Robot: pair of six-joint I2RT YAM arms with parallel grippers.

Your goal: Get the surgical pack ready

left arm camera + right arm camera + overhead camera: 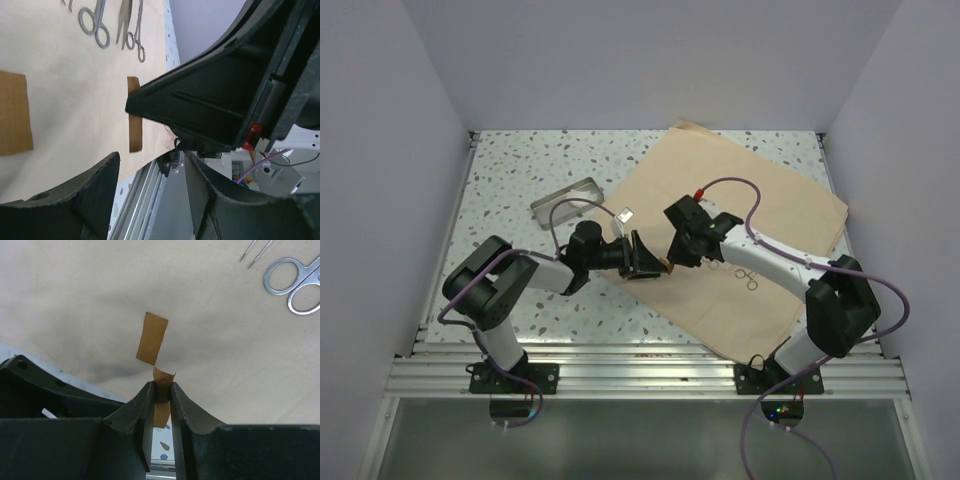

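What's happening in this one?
The cloth lies spread flat on the table, with scissors and other instruments loose on it and the steel tray on the table beside it. The right gripper is shut on a brown tape strip at the cloth's near edge; a second strip lies on the cloth just beyond. The left gripper is open beside it, holding nothing. Nothing is wrapped yet.

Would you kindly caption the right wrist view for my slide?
Right gripper pinches a small brown strip at the edge of the tan cloth sheet, silver scissors beyond.
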